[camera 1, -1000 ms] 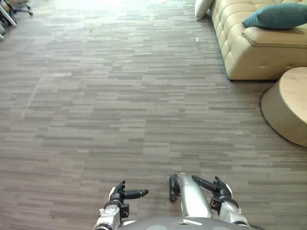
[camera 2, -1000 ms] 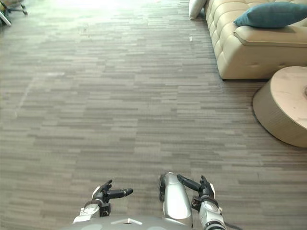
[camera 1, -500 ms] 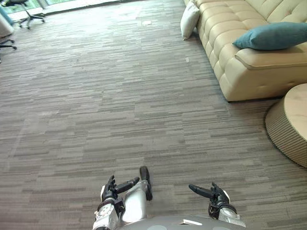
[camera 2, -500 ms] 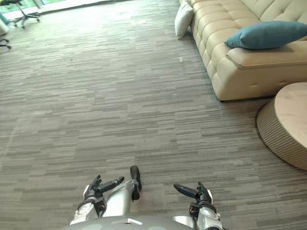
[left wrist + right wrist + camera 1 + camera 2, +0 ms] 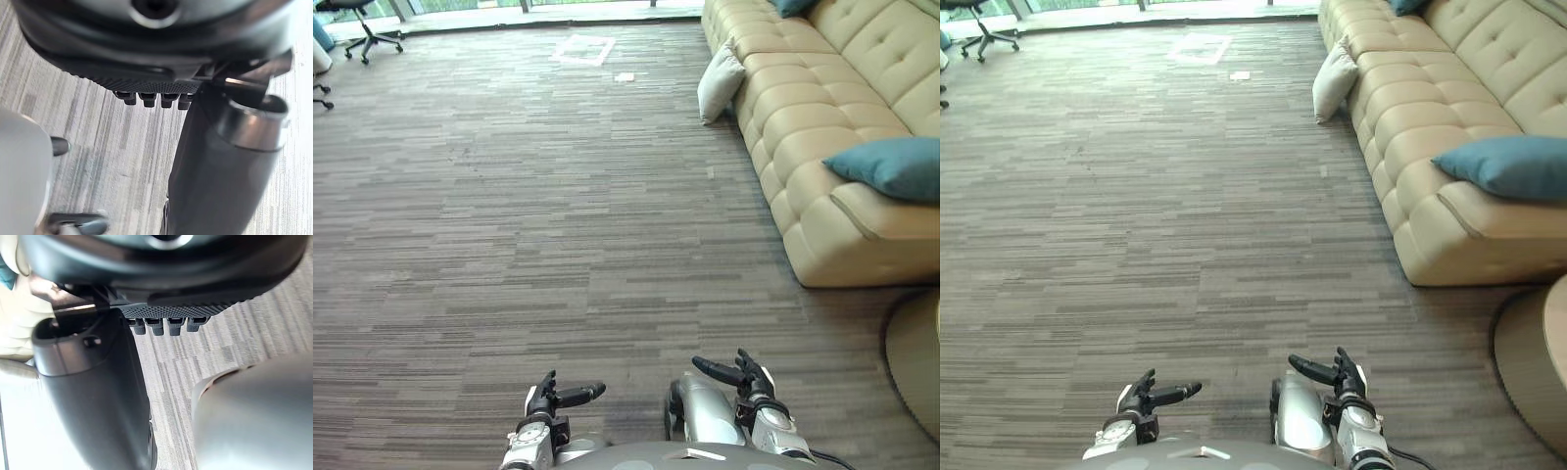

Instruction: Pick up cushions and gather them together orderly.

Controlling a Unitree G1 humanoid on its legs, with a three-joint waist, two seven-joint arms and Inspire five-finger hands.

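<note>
A white cushion point(image 5: 722, 81) stands on the floor, leaning against the front of the beige sofa point(image 5: 803, 137). A teal cushion point(image 5: 891, 166) lies on the sofa's near armrest, and the corner of another teal cushion point(image 5: 793, 6) shows on the seat at the far end. Both hands hang low at the bottom edge, far from all cushions. My left hand point(image 5: 553, 399) is open and holds nothing, thumb pointing inward. My right hand point(image 5: 744, 375) is open and holds nothing as well. In the wrist views, the left hand point(image 5: 151, 88) and the right hand point(image 5: 166, 308) show bare carpet beyond them.
Grey striped carpet point(image 5: 529, 215) stretches wide ahead and to the left. A round beige table point(image 5: 915, 362) sits at the right edge, near the sofa's end. An office chair point(image 5: 357, 15) stands far back left. A white square mark point(image 5: 584, 49) lies on the floor.
The camera has moved: the sofa and white cushion now show more fully, and the round table has slid toward the right edge. Both hands stay low and open.
</note>
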